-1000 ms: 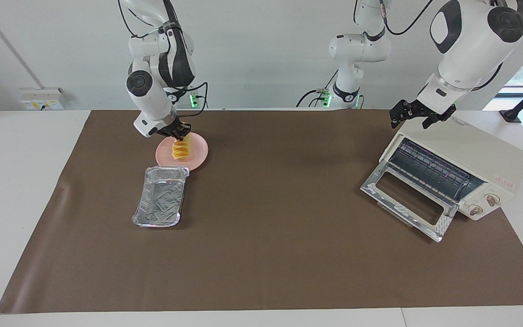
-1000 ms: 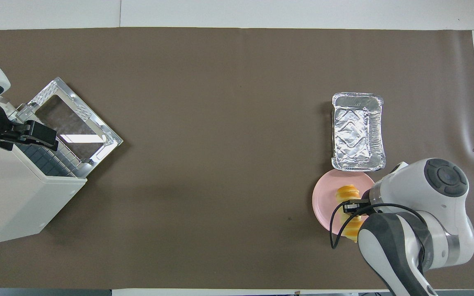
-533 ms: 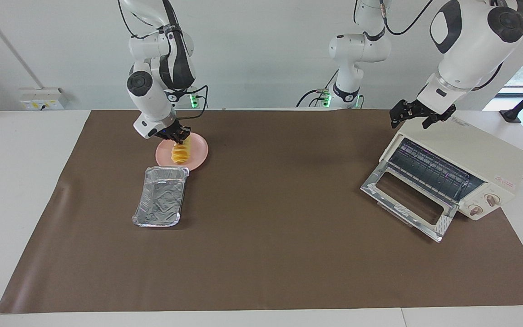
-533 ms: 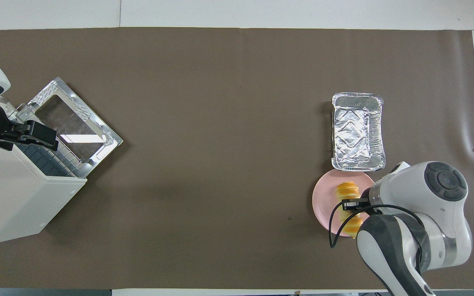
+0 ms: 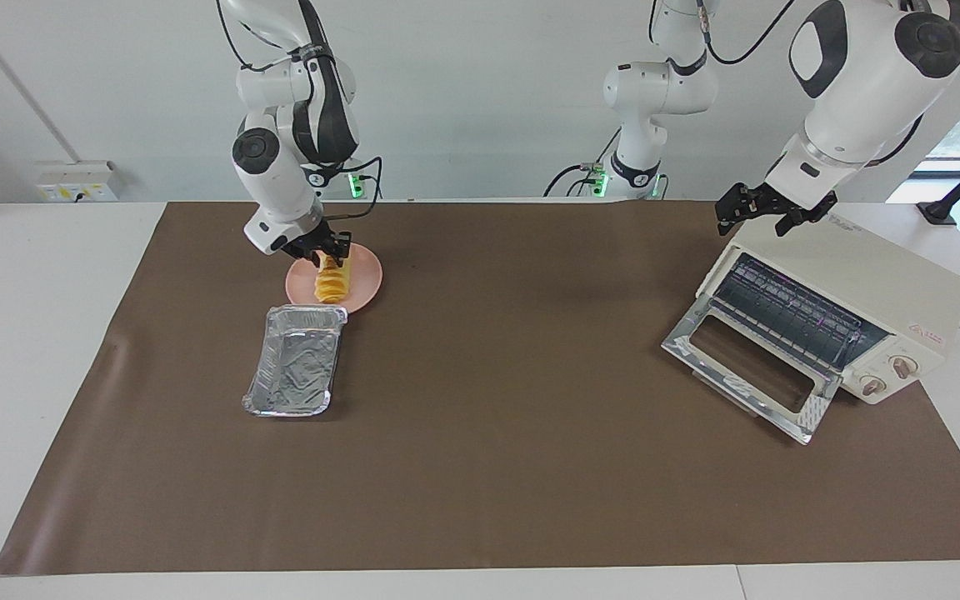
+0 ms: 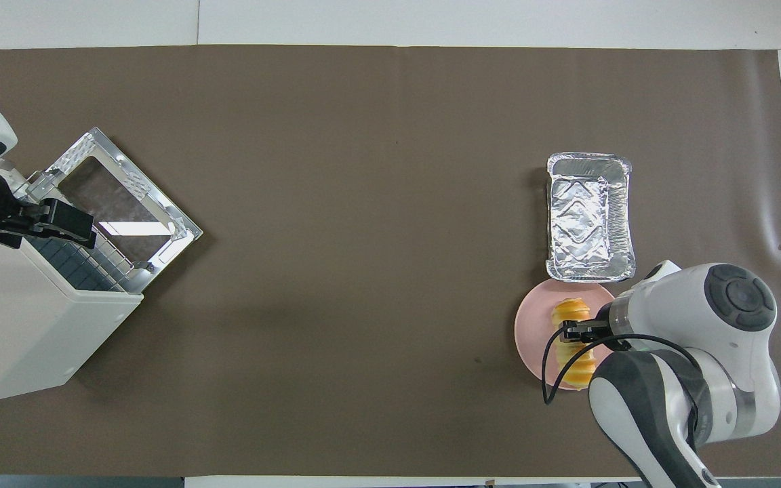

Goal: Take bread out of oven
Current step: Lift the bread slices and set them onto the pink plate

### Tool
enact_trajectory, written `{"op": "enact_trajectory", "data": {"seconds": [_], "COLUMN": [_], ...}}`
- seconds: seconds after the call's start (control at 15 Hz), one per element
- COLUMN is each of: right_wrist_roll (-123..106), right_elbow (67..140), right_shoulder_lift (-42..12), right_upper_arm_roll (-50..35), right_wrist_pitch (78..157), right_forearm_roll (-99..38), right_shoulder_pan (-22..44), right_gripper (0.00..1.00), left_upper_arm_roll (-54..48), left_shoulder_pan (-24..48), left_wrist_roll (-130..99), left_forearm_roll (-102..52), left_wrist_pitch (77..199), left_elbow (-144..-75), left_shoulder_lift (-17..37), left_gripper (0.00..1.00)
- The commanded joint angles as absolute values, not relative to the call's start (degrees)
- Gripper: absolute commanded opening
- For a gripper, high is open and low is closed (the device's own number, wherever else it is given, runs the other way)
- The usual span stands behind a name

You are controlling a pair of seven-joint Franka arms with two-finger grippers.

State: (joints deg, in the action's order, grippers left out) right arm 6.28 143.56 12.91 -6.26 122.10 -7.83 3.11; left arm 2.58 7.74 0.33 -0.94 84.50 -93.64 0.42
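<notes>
The bread (image 5: pixel 330 282) is lying on the pink plate (image 5: pixel 363 278), near the desk (image 5: pixel 480 467) edge closest to the robots, toward the right arm's end. The right gripper (image 5: pixel 323 248) is hanging directly over the loaf; whether its jaws are gripping the bread or standing clear cannot be told. A foil tray (image 5: pixel 292 360) is sitting just beside the plate, farther from the robots. The oven (image 5: pixel 851 292) is standing at the left arm's end with its door (image 5: pixel 747 371) lying folded down and open. The left gripper (image 5: pixel 759 215) is waiting over the oven's top corner; its jaws appear spread and are holding nothing.
</notes>
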Motion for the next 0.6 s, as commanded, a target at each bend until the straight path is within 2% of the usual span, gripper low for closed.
{"op": "enact_trajectory", "data": {"seconds": [0.0, 0.2, 0.53], "right_wrist_roll": [4.6, 4.6, 4.3], "right_elbow": [136.9, 125.4, 111.9], "right_shoulder_lift": [12.7, 12.6, 10.9], "right_upper_arm_roll": [-6.2, -6.1, -6.1], "right_wrist_pitch": [118.0, 108.2, 100.1], "right_forearm_roll": [-8.3, -6.8, -5.9], "right_shoulder_pan": [2.1, 0.1, -6.5], "right_gripper": [1.00, 1.00, 1.00], "left_upper_arm_roll": [2.1, 2.1, 2.1], "left_shoulder_pan": [7.0, 7.0, 7.0], "left_wrist_roll": [0.7, 0.6, 0.6], "left_forearm_roll": [0.1, 0.1, 0.1], "left_wrist_pitch": [84.8, 84.8, 84.8], "left_elbow": [-93.5, -93.5, -93.5], "left_shoulder_lift": [0.0, 0.0, 0.0], "left_gripper": [1.00, 1.00, 1.00]}}
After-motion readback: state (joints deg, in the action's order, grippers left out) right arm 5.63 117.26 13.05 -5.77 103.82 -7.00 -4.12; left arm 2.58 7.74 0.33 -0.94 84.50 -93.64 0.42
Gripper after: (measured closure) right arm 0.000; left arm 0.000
